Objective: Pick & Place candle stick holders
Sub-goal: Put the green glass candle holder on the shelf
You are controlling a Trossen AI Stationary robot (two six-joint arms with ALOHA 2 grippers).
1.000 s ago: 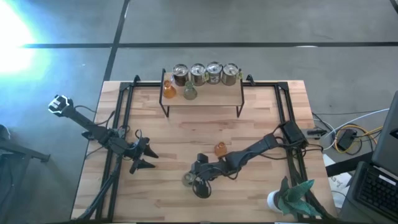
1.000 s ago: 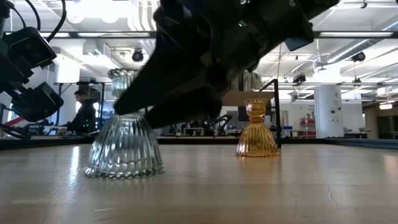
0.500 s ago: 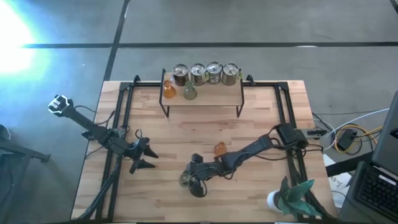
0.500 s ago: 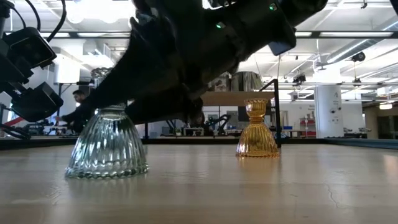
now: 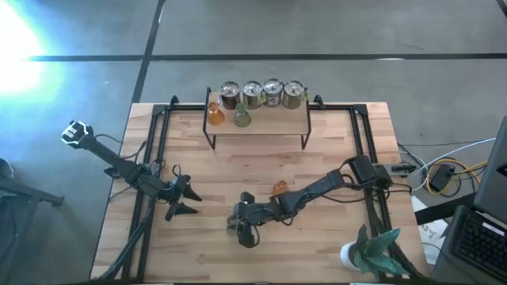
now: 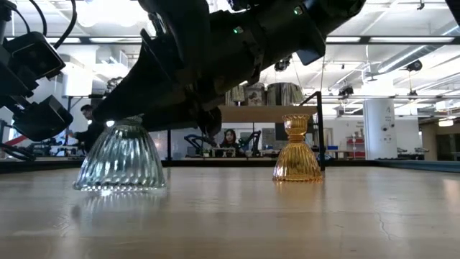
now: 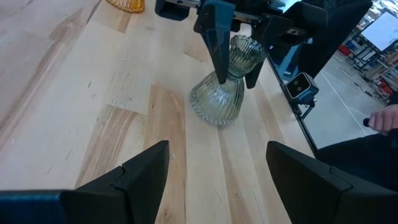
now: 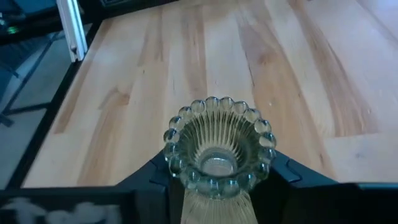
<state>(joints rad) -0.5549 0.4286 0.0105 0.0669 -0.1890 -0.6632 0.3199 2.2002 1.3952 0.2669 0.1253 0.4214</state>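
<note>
My right gripper (image 5: 238,227) is shut on a clear pale green glass holder (image 7: 222,90) at the table's near middle. An amber glass holder (image 5: 279,188) stands on its wide base just behind it and also shows in the low view (image 6: 296,155). My left gripper (image 5: 184,199) waits open and empty to the left of them. On the far shelf (image 5: 257,127) stand four silvery mottled cups (image 5: 261,93), one amber holder (image 5: 215,115) and one pale green holder (image 5: 242,118). My right gripper pinches the green holder's narrow neck (image 7: 231,74), just under its beaded top cup (image 8: 217,146), between its two fingers (image 7: 217,43). The fingers slant down from the table's right side. The holder stays roughly upright, its ribbed base (image 6: 118,162) seemingly just clear of the tabletop.
A white pot with teal leaves (image 5: 363,252) stands at the near right corner. Black frame rails (image 5: 154,150) run along both table sides, and cables lie off the right edge. A person's hand (image 7: 382,118) shows beyond the table.
My right gripper has gone toward the table's left edge, carrying the pale green holder with it. In the low view the holder's base now sits a little higher than before. The amber holder has stayed where it was.
</note>
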